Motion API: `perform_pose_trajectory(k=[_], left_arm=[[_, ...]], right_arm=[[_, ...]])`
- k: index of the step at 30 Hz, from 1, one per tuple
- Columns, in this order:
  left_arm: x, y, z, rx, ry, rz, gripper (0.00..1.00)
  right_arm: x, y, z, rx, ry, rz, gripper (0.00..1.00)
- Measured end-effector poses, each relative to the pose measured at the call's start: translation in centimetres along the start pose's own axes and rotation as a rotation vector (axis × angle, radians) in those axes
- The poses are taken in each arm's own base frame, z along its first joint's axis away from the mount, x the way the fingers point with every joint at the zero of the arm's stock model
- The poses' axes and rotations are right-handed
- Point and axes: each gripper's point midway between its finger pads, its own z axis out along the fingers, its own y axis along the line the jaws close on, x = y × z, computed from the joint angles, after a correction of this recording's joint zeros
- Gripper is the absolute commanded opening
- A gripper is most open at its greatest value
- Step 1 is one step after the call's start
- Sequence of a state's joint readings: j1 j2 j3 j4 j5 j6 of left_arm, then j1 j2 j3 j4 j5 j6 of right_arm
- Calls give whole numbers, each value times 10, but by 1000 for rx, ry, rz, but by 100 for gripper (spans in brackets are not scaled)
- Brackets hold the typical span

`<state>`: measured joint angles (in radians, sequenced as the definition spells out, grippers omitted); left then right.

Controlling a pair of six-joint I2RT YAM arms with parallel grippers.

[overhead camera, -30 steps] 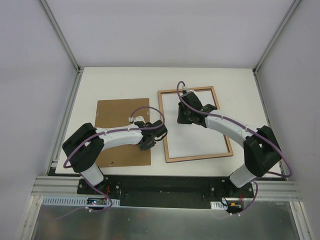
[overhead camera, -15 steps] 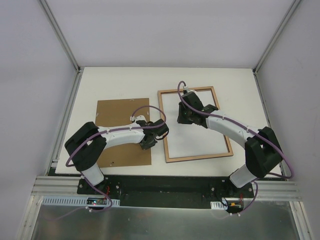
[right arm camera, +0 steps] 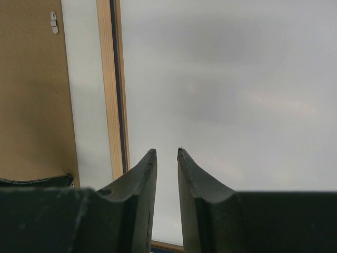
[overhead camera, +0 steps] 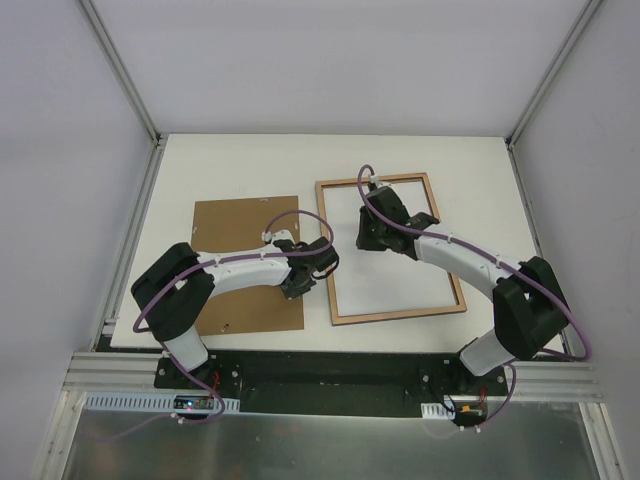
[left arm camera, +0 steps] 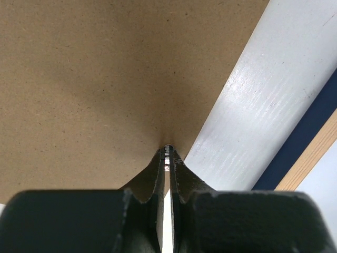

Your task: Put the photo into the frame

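The frame (overhead camera: 333, 262) lies wood-coloured back up on the white table, right of centre. Its left rail (right arm camera: 108, 79) shows in the right wrist view, and its navy and wood edge (left arm camera: 308, 150) in the left wrist view. Inside the frame is a plain pale surface; I cannot tell whether it is the photo's blank back or the pane, and no print shows. My right gripper (right arm camera: 167, 152) hovers over that surface, slightly open and holding nothing; from above it (overhead camera: 368, 238) is in the frame's upper left. My left gripper (left arm camera: 168, 149) is shut, its tips at the right edge of the brown backing board (left arm camera: 95, 79).
The brown backing board (overhead camera: 240, 235) lies flat left of the frame, with a narrow strip of table (left arm camera: 263, 110) between them. A small white hanger clip (right arm camera: 53, 22) sits on the board. A tiny shiny speck shows between the left fingertips. Walls and rails enclose the table.
The left jaws have closed from partly open to shut, and the left wrist has crept slightly right along the board's edge. The right arm has barely moved.
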<state>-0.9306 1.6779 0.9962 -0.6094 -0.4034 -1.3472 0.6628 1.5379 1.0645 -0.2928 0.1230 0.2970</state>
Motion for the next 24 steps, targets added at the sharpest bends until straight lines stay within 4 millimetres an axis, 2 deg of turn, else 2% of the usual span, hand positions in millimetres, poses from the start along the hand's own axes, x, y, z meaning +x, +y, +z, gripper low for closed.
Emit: perform_pose_trajectory(k=[12,24], left_arm=[[-2,-3,-6,23,6,46,0],[-6,-24,-20,84,22,51,0]], right_arm=[[5,-2,2,0,9,2,25],[4,-2,2,-1,7,5,25]])
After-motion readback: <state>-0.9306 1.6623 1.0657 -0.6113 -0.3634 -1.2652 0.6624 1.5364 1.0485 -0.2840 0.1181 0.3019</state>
